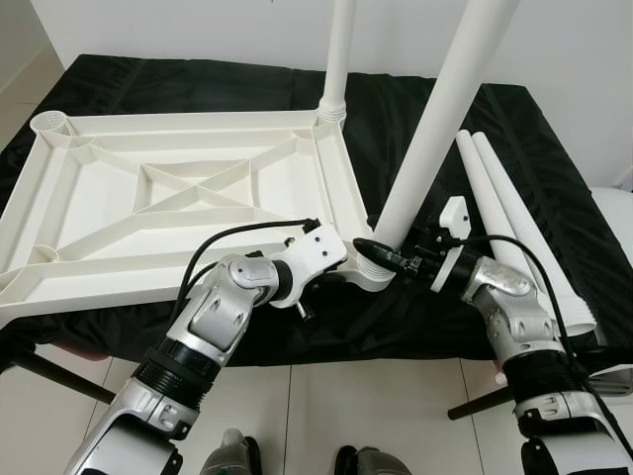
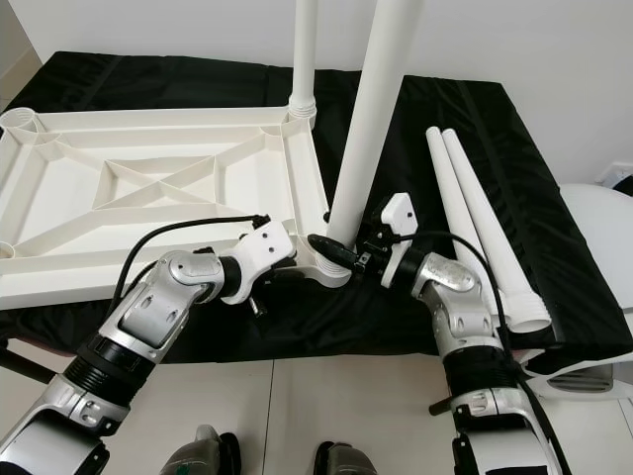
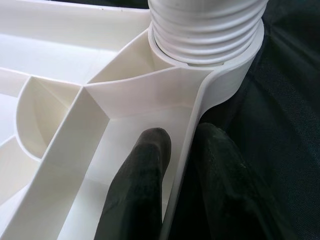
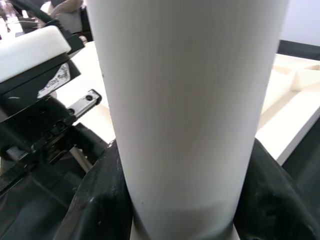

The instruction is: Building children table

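From the left eye view, you see the white tabletop [image 1: 148,198] lying upside down on the black cloth [image 1: 554,168], ribbed underside up. One leg [image 1: 337,59] already stands upright in the far corner socket. A second leg [image 1: 440,129] leans in the near corner socket [image 1: 368,269], not yet vertical. Your left gripper [image 1: 341,269] sits at the tabletop's near edge just beside that socket; your right gripper [image 1: 381,252] is at the leaning leg's base.

In the right eye view, two spare legs [image 2: 475,218] lie side by side on the cloth to the right, untouched, and two corner sockets [image 2: 22,121] at the left end stand empty.

The left wrist view shows your fingers [image 3: 142,175] pinching the tabletop's rim wall, with the threaded leg end just beyond.

The right wrist view shows both fingers [image 4: 100,200] clamped around the leaning leg.

By my reckoning you are roughly a third done: finish seating this leg, then fit two more.
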`<state>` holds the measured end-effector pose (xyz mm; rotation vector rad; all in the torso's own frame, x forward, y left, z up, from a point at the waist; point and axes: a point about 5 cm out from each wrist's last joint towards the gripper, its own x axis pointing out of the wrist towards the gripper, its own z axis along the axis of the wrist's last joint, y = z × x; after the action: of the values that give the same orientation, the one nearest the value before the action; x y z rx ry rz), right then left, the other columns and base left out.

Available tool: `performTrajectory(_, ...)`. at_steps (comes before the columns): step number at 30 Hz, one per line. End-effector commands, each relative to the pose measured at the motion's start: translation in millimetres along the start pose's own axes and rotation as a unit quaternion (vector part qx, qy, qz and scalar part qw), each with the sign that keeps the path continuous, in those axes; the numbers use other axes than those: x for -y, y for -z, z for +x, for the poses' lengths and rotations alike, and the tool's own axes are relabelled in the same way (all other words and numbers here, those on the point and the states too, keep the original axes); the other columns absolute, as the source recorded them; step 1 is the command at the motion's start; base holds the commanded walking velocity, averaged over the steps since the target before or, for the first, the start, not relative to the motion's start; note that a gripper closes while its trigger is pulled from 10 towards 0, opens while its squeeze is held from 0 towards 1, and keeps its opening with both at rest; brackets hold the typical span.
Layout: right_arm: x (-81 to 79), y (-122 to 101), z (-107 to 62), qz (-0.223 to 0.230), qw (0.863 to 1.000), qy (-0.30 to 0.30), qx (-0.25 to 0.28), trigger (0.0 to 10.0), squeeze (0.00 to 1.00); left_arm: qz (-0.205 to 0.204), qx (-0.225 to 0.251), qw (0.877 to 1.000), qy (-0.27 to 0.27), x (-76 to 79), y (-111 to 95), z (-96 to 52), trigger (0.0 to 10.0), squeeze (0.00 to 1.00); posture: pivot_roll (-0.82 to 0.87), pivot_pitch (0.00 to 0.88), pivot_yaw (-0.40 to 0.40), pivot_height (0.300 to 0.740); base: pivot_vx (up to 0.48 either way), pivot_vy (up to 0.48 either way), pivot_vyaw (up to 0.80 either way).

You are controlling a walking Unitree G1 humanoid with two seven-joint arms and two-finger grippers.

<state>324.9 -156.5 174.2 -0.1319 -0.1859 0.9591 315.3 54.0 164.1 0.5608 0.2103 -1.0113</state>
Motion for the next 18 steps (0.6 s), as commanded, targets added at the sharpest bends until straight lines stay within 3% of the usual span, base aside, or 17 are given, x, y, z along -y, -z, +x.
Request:
performTrajectory(1,0.1,5,-2.7,0.022,0.999,0.028,0.000,10.0,0.00,0.001,-0.005,1.000,-0.024,-0.5,3,-1.4,10.0,0.00,-0.05,0.111,0.001,0.740,0.000,0.000,0.00)
performTrajectory(18,-15.7,2,-1.7,0.023,0.986,0.164,0.018,10.0,0.00,-0.003,-0.004,1.000,-0.025,-0.6,2,-0.4,10.0,0.00,-0.06,0.133,0.009,0.740,0.000,0.000,0.00)
